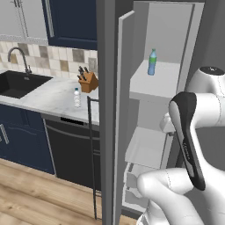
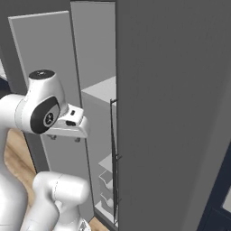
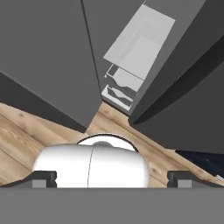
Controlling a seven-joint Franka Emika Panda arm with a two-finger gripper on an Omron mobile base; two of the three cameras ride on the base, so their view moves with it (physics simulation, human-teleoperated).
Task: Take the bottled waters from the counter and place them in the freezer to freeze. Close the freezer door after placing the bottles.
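Observation:
The freezer (image 1: 154, 145) stands open, its white shelves and drawers showing. A blue-tinted bottled water (image 1: 152, 62) with a green label stands upright on the upper shelf (image 1: 149, 85). The clear bottled water (image 1: 77, 97) stands on the marble counter (image 1: 48, 99), left of the freezer door (image 1: 107, 88), which is swung wide open with its thin bar handle (image 1: 92, 154) facing the counter. My gripper (image 2: 65, 136) hangs in front of the freezer at mid height and points down at the floor. It is open and empty, its fingertips (image 3: 43, 178) wide apart.
A knife block (image 1: 88, 81) stands at the back of the counter near the open door. A black sink (image 1: 19, 84) with a faucet (image 1: 17, 55) lies further left, and a black dishwasher (image 1: 72, 149) sits under the counter. A grey fridge door (image 2: 176, 113) stands to the right.

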